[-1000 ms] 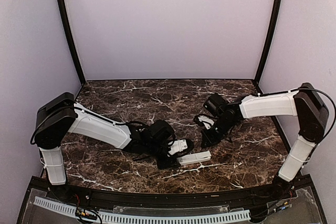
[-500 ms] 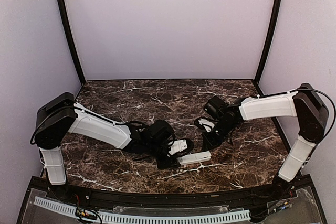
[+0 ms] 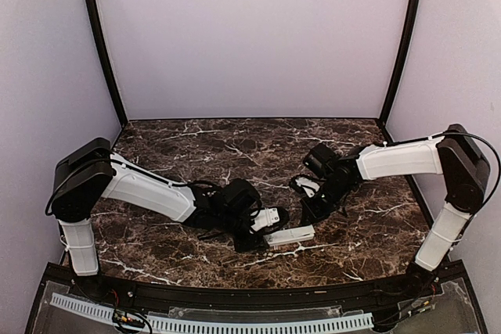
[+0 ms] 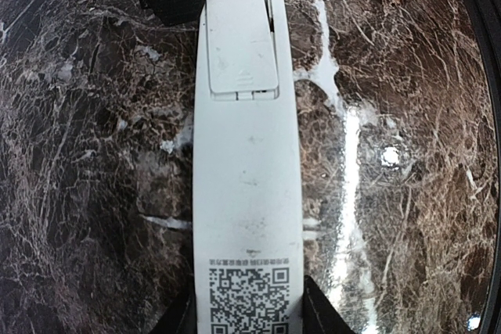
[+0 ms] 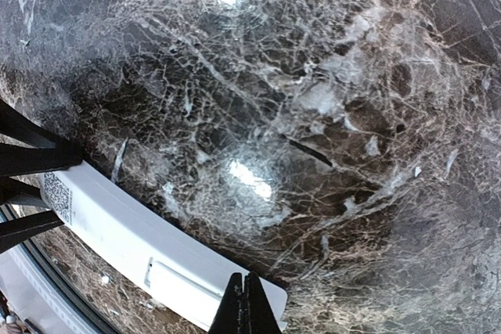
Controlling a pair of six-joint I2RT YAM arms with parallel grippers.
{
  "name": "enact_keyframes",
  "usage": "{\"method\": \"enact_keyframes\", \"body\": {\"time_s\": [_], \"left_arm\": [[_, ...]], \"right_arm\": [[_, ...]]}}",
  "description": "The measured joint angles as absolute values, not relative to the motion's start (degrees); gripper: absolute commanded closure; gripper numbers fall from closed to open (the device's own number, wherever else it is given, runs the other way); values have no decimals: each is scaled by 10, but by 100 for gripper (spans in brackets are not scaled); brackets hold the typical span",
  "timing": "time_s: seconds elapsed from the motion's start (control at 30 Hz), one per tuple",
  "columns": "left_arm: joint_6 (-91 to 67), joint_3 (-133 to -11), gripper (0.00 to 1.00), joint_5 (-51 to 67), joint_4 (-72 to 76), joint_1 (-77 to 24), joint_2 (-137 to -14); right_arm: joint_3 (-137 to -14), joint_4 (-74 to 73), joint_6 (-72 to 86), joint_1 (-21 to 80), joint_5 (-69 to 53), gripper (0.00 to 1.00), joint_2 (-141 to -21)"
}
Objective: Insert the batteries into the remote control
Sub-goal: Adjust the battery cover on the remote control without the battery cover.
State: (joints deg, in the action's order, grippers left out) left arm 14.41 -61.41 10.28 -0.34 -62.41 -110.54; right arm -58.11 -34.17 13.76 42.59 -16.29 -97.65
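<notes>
The remote control lies back side up on the dark marble, with a QR label and its battery cover slightly ajar. My left gripper is shut on the remote's label end, one finger on each long side. The remote also shows in the top view and the right wrist view. My right gripper is shut with nothing between its tips and hangs just above the remote's cover end; in the top view it is at right of centre. No batteries show in any view.
The marble table is ringed by pale walls with black corner posts. A black front rail runs along the near edge. Bright light spots reflect off the marble.
My right gripper has shifted slightly near the remote's cover end over the last second. The left gripper and the remote have not moved.
</notes>
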Motion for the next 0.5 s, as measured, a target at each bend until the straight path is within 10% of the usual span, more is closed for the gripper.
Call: {"method": "enact_keyframes", "body": {"time_s": [0.5], "left_arm": [[144,-614,88,103,-3,-624,-1105]], "right_arm": [[-577,-340,138,427,-156,100,-974]]}}
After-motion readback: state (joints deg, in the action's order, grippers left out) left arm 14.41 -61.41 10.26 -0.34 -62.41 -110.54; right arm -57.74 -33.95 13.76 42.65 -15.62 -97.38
